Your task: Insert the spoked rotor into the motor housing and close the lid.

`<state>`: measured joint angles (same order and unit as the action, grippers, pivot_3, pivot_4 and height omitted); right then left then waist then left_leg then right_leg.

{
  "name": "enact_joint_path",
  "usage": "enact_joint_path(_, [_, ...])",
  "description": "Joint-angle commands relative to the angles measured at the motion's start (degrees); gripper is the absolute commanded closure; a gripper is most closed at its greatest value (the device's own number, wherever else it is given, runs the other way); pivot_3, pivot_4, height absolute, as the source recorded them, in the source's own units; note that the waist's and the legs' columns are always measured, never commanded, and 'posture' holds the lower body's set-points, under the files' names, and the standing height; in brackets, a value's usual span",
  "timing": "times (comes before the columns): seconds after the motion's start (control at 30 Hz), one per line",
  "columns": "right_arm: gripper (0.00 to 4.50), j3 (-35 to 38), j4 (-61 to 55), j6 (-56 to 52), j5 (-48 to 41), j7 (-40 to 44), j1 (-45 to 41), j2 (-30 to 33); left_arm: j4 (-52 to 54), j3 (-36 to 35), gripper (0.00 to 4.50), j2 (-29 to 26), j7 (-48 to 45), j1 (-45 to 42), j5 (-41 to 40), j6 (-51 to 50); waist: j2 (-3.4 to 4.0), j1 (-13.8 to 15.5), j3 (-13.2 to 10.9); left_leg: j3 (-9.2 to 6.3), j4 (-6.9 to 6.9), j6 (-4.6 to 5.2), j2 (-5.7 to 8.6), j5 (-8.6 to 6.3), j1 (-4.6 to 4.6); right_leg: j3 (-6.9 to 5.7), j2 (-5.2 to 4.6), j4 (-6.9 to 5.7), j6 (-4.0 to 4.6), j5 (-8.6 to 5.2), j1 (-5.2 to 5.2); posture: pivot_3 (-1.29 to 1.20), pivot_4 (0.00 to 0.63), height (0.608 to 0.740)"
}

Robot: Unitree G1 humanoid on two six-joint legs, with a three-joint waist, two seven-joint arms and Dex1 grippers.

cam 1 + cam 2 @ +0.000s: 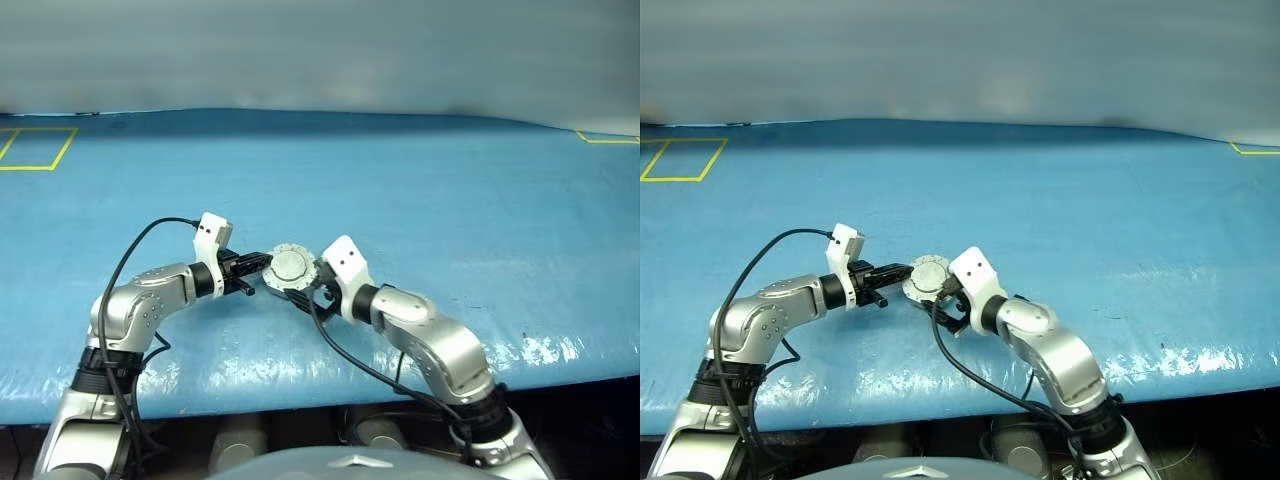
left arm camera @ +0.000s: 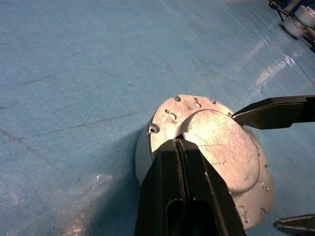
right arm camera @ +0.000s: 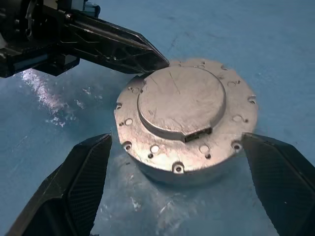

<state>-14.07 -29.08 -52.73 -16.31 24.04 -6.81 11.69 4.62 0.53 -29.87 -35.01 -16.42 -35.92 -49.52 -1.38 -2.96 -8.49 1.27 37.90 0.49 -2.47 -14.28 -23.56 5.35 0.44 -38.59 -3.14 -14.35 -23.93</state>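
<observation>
Left gripper (image 2: 181,142) pinched fully together, tips pressing down on the lid (image 3: 183,101) right at the edge of its raised round centre, nothing clamped between the fingers. Right gripper (image 3: 177,147) spread wide, one finger (image 3: 81,167) on each side of the motor housing (image 3: 189,172), both just off its rim, not squeezing as far as can be seen. Lid lying flat on top of the housing, smooth face with the raised centre facing up, ring of small holes round the edge, small dark notch at the raised part's edge on the side toward the right gripper. Whole drum standing upright on the blue table cover (image 1: 420,180), round axis pointing straight up, flat faces level, no long side to speak of. Sitting right between the two sets of tips, left one coming in from one side and over the top, right one from the opposite side. Yellow taped outline (image 1: 35,148) well away at the far corner beyond the left gripper
</observation>
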Motion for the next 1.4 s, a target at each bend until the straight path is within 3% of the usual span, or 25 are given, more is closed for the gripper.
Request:
enact_joint_path(0.03, [0.04, 9.18, -4.65, -2.86, -8.55, -0.92, 2.52, -4.63, 0.15, 0.78, 4.5, -0.7, -1.03, 0.82, 1.48, -0.25, 0.03, -0.09, -0.02, 0.02, 0.0, 0.0, -0.01, 0.0, 0.01, 0.01, 0.03, 0.0, 0.0, 0.0, -0.01, 0.0, 0.15, 0.74])
enact_joint_path(0.2, [0.04, 20.34, 0.29, -11.01, -18.62, -8.11, 3.39, -17.38, 0.52, -0.02, 4.5, 0.5, -1.93, 0.99, 1.39, 0.17, 0.05, -0.17, -0.02, -0.02, -0.02, -0.06, -0.13, 0.04, 0.07, -0.02, 0.09, -0.08, -0.01, -0.03, 0.01, 0.0, 0.15, 0.74])
enact_joint_path(0.4, [0.04, 25.39, 7.08, -14.16, -28.34, -13.01, 2.61, -23.9, 1.07, 0.37, 4.5, 0.74, -2.18, 1.37, 2.11, 0.21, 0.08, -0.1, -0.03, 0.02, -0.03, 0.06, -0.06, -0.03, -0.02, 0.01, -0.18, 0.05, 0.14, 0.08, 0.0, 0.0, 0.15, 0.74])
enact_joint_path(0.73, [0.04, 23.41, 14.56, -13.53, -42.41, -18.78, 2.32, -25.55, 1.4, -0.33, 4.5, 1.14, -1.91, 1.87, 2.56, -0.26, 0.08, -0.46, -0.03, -0.01, -0.11, 0.08, -0.09, -0.04, 0.01, -0.01, -0.1, 0.1, 0.11, 0.03, 0.05, 0.0, 0.15, 0.74])
enact_joint_path(1.2, [0.04, 19.52, 25.11, -3.42, -52.47, -22.79, 0.87, -24.52, 1.3, -0.4, 4.5, 1.27, -2.11, 1.94, 3.14, -0.32, 0.09, -0.58, -0.02, -0.03, -0.09, 0.08, -0.11, -0.04, 0.03, -0.01, -0.1, 0.13, -0.03, -0.02, 0.11, 0.0, 0.15, 0.74])
enact_joint_path(1.3, [0.65, 18.44, 25.73, -2.3, -54.13, -23.2, 1.12, -23.87, 1.36, -0.45, 4.5, 1.24, -2.03, 2.09, 3.16, -0.34, 0.09, -0.58, -0.02, -0.03, -0.1, 0.08, -0.11, -0.04, 0.03, -0.01, -0.11, 0.15, -0.02, -0.02, 0.11, 0.0, 0.15, 0.74])
enact_joint_path(1.4, [1.61, 17.82, 25.94, -2.21, -55.62, -23.71, 1.38, -23.16, 1.3, -0.53, 4.5, 1.33, -1.89, 2.06, 3.15, -0.4, 0.11, -0.57, -0.04, -0.04, -0.11, 0.09, -0.11, -0.05, 0.0, -0.01, -0.11, 0.18, -0.01, 0.0, 0.1, 0.0, 0.15, 0.74])
